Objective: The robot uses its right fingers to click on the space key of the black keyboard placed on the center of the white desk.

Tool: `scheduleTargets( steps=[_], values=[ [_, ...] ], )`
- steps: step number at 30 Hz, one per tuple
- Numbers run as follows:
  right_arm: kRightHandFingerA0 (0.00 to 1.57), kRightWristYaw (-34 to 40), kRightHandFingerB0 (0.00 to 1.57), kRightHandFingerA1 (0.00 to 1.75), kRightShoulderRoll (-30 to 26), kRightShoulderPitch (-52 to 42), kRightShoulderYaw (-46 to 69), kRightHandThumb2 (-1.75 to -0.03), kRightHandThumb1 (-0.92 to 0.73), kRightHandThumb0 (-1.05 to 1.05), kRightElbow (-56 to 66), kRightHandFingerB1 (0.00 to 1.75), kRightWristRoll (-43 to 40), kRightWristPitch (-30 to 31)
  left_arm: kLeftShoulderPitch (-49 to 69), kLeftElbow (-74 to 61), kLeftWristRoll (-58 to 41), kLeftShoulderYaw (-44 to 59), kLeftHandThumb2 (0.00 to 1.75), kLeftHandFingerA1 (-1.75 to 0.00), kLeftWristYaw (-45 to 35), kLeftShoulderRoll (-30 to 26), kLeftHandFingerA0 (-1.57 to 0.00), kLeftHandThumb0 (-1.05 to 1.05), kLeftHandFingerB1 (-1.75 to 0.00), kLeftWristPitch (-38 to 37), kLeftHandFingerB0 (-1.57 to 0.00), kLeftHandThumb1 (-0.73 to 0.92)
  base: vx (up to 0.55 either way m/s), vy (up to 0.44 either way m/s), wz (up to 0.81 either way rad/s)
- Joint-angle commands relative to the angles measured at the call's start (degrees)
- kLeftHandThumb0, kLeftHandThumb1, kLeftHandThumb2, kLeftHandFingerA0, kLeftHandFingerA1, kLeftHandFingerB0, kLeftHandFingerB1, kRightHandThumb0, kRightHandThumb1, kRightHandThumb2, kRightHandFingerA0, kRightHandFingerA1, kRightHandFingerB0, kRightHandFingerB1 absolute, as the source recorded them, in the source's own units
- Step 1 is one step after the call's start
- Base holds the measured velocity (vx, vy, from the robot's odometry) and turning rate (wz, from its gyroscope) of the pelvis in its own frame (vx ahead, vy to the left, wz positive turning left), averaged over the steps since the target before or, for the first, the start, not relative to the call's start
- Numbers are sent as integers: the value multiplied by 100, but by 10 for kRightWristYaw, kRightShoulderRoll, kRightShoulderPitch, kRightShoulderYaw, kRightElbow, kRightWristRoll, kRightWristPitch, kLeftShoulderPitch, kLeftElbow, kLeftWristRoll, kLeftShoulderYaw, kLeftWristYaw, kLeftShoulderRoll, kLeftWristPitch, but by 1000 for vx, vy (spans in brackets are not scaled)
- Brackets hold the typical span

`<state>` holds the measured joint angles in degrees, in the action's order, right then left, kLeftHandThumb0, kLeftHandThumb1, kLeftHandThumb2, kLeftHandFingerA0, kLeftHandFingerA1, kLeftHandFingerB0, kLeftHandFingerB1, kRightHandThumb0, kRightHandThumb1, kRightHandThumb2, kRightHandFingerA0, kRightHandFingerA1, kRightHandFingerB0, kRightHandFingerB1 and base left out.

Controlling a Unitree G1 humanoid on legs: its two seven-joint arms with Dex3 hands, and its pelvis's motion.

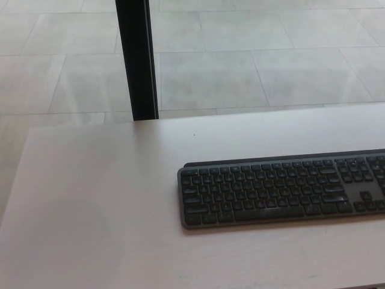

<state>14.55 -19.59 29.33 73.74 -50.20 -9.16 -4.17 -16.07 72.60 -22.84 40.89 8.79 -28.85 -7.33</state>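
A: Where is the black keyboard (283, 191)?

B: Flat on the white surface (96, 205), toward its right side, running off the picture's right edge. Its long side runs parallel to the surface's far edge.

A: And the space key (269, 212)?

B: In the bottom row, nearest the surface's near edge. Nothing touches it.

A: The fingers, wide or narrow?

B: Cannot tell; neither hand shows in the head view.

A: Anything else?

B: A black post (137, 59) stands behind the far edge, on the pale tiled floor (252, 54).
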Motion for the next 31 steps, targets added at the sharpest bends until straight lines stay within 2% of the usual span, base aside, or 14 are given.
scheduleTargets(
  steps=[1, 2, 6, 7, 9, 10, 11, 16, 18, 22, 26, 31],
  values=[
    [63, 75, 47, 47, 18, -15, 12, -63, -78, -56, 10, 51, -103, 65, 10, -2, -4, -2, 61, -73, -17, -22, -62, -59, -54, 8, -52, 69, 0, 0, 0],
    [61, 64, 39, 48, 20, -22, 1, -63, -78, -57, 14, 49, -103, 69, 10, -2, -3, -3, 60, -74, -15, -23, -64, -58, -54, 9, -53, 69, 0, 0, 0],
    [62, 62, 48, 48, 11, -27, -9, -63, -79, -57, 3, 53, -123, 70, 10, -2, -4, -4, 61, -75, -16, -22, -63, -58, -55, 7, -55, 70, 0, 0, 0],
    [69, 67, 45, 51, 12, -29, -16, -63, -76, -58, 4, 50, -125, 70, 9, -1, -5, -2, 61, -75, -12, -21, -66, -57, -55, 7, -56, 69, 0, 0, 0],
    [70, 71, 43, 51, 13, -33, -25, -63, -77, -58, 8, 49, -134, 70, 12, -2, -1, -7, 61, -76, -16, -20, -65, -58, -56, 2, -54, 70, 0, 0, 0],
    [66, 75, 42, 49, 15, -34, -30, -63, -76, -58, 11, 48, -136, 67, 11, 0, -2, -7, 61, -75, -16, -21, -64, -59, -55, 3, -53, 70, 0, 0, 0],
    [68, 78, 48, 50, 14, -35, -41, -62, -77, -57, 4, 53, -133, 58, 10, 1, -6, -5, 61, -74, -21, -22, -63, -58, -54, 6, -52, 71, 0, 0, 0],
    [67, 82, 51, 49, 12, -45, -68, -62, -76, -55, 2, 52, -154, 53, 11, 2, 0, -15, 61, -71, -14, -23, -65, -59, -53, 5, -54, 71, 0, 0, 0],
    [74, 91, 54, 51, 10, -46, -76, -62, -76, -56, 4, 53, -163, 60, 9, 1, -3, -14, 61, -71, -15, -22, -64, -58, -53, 6, -54, 71, 0, 0, 0],
    [70, 78, 50, 50, -1, -48, -99, -63, -78, -58, -14, 54, -173, 51, 10, 1, -5, -15, 61, -72, -19, -20, -64, -59, -53, 2, -53, 72, 0, 0, 0],
    [69, 93, 56, 49, 9, -57, -118, -63, -77, -57, 4, 56, -178, 48, 9, 0, 1, -23, 62, -72, -11, -21, -66, -60, -53, 5, -53, 73, 0, 0, 0],
    [68, 87, 51, 48, 12, -68, -132, -63, -77, -56, 22, 50, -195, 61, 5, 2, -5, -20, 61, -73, -10, -20, -66, -59, -55, 7, -54, 72, 0, 0, 0]
  ],
)
